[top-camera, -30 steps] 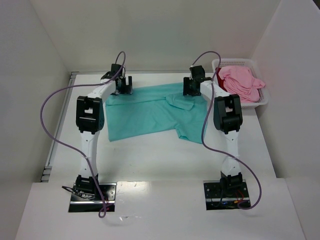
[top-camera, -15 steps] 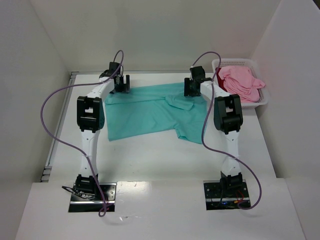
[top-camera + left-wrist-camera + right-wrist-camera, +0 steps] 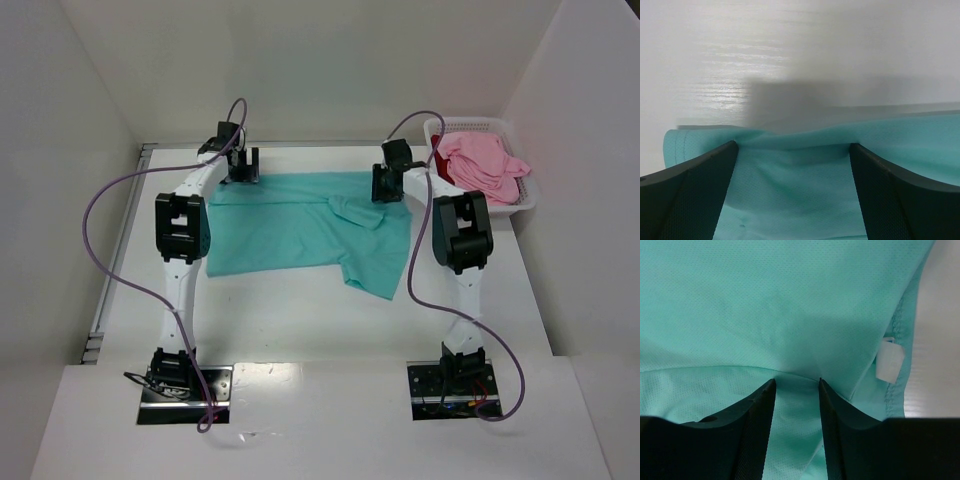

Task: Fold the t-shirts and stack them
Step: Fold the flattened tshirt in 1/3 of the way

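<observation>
A teal t-shirt (image 3: 300, 225) lies spread across the far half of the white table (image 3: 300, 320), its long edge running left to right between the two arms and one corner trailing toward the near right. A sleeve (image 3: 358, 212) is flopped over onto the body of the shirt near its right end.

The left gripper (image 3: 243, 170) sits at the shirt's far left corner. In the left wrist view its jaws stand wide apart, one dark finger (image 3: 695, 185) on each side of the frame, with the shirt's hemmed edge stretched and lightly rippled between them; nothing is pinched.

The right gripper (image 3: 385, 188) is down on the shirt's far right end, just beside the folded sleeve. In the right wrist view its jaws are drawn in to a narrow gap, with cloth lying in it and creases running out from the fingertips (image 3: 766, 390). Whether the cloth is actually clamped cannot be told. A small white tag (image 3: 888, 366) sticks out at the shirt's seam just to the right.

A pink t-shirt (image 3: 480, 160) is heaped in the white basket (image 3: 520, 200) at the table's far right corner, well apart from the teal one. A sliver of dark red cloth (image 3: 437, 150) shows at the basket's left side. Purple cables (image 3: 100, 250) loop from both arms.
</observation>
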`<state>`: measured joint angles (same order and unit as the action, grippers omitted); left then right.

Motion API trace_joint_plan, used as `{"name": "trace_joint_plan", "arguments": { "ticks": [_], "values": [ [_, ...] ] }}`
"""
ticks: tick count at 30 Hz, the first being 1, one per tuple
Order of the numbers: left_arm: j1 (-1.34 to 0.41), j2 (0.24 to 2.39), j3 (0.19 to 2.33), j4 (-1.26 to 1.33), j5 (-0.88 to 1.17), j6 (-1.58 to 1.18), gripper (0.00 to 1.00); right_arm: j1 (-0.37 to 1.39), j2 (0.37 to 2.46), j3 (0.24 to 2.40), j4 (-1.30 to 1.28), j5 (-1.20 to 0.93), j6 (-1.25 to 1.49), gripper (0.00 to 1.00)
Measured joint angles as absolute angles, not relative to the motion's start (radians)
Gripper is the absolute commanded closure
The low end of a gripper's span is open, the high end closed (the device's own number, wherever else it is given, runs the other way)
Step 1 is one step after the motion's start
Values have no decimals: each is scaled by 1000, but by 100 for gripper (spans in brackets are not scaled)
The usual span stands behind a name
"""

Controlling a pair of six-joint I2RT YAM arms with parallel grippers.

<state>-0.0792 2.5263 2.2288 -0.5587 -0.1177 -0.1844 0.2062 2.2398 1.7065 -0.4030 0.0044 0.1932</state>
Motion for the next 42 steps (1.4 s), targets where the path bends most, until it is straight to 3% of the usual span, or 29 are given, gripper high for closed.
{"name": "trace_joint_plan", "arguments": {
  "ticks": [8, 11, 16, 20, 31, 42],
  "values": [
    [-76, 2537, 2248, -561, -105, -164, 0, 234, 2182, 1621, -401, 20, 201, 54],
    [-86, 2537, 2248, -559, -112, -157, 0, 238, 2167, 1608, -405, 32, 207, 49],
    [-104, 2461, 2132, -510, -134, -155, 0, 238, 2088, 1565, -403, 51, 210, 25],
    [-120, 2342, 2030, -501, -146, -160, 0, 238, 1970, 1562, -377, 45, 204, 13],
    [-77, 1875, 1547, -239, -234, -297, 0, 235, 1803, 1510, -247, -7, 205, 10],
    [-46, 2025, 1438, -159, -228, -371, 0, 235, 1903, 1422, -228, -46, 258, 18]
  ]
}}
